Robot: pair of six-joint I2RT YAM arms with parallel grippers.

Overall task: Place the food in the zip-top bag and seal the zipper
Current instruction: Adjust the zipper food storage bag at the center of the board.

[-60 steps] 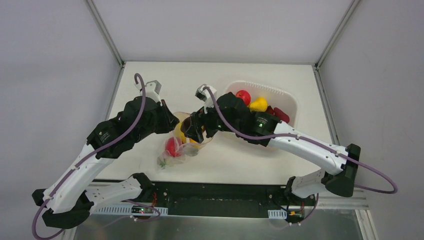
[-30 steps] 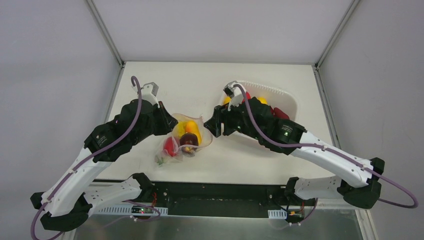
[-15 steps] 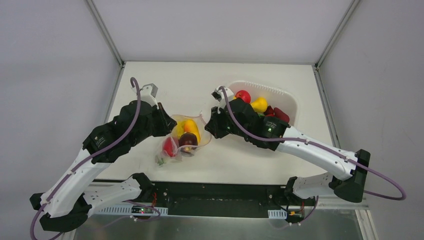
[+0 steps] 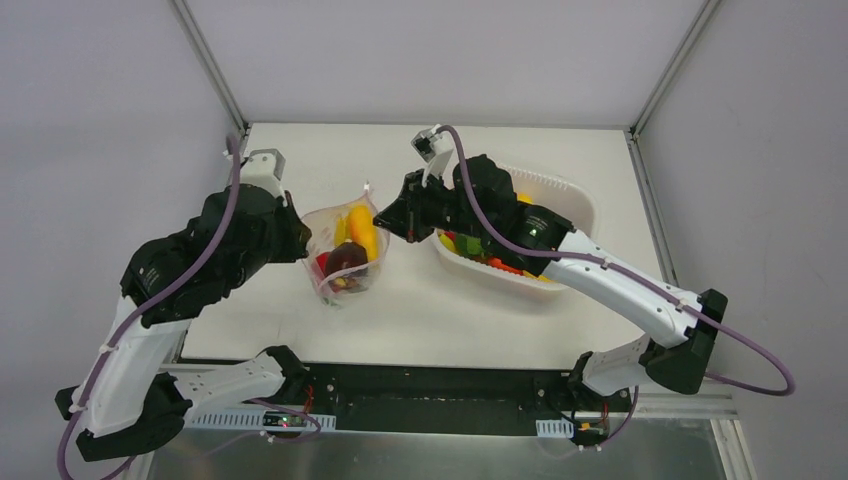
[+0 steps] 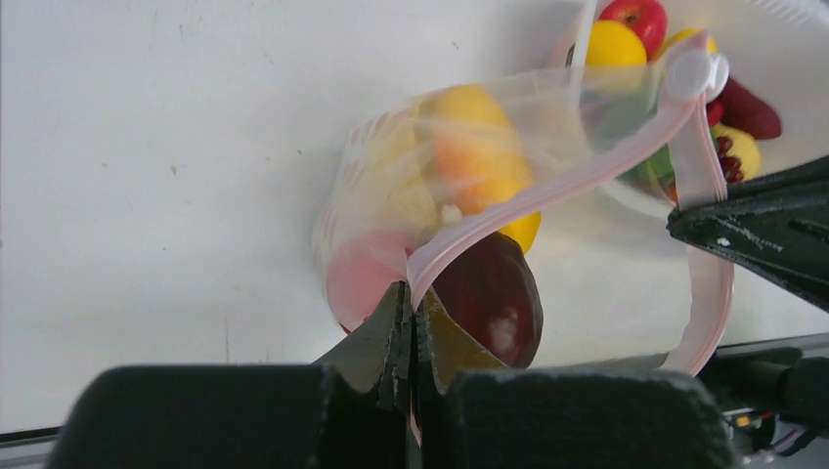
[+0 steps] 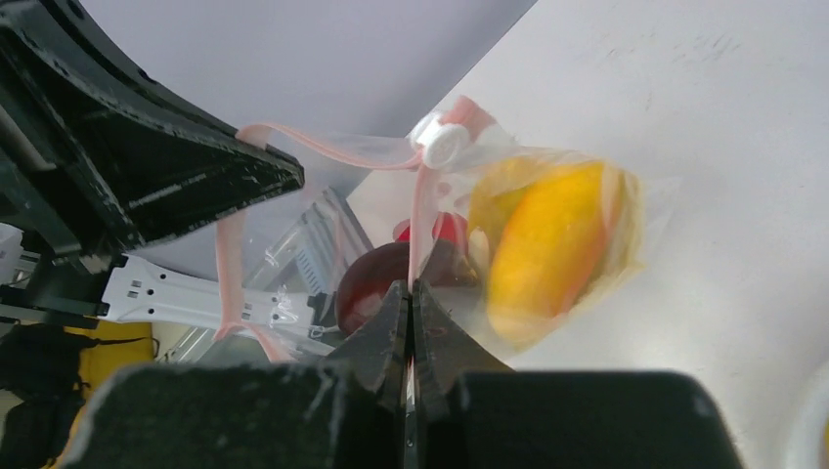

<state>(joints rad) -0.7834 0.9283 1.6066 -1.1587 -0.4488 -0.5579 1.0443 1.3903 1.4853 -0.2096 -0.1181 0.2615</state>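
Note:
The clear zip-top bag [image 4: 345,255] hangs off the table between my two grippers, its mouth open. Inside it lie yellow food [image 5: 469,161], a red piece [image 5: 357,274] and a dark purple piece [image 5: 494,298]. My left gripper [image 5: 412,291] is shut on the pink zipper [image 5: 577,176] at the bag's left end, also in the top view [image 4: 303,243]. My right gripper [image 6: 410,286] is shut on the zipper strip at the other end [image 4: 388,222]. A white slider [image 6: 442,147] sits on the strip at the mouth's far end.
The white ribbed basket [image 4: 578,195] stands at the right, under my right arm, with more toy food [image 4: 470,245] in it. The back wall rails meet at the table's far corners.
My right gripper has shut on the bag's zipper edge. Both arms have lifted the bag off the table and carried it up and a little left, and it now hangs upright.

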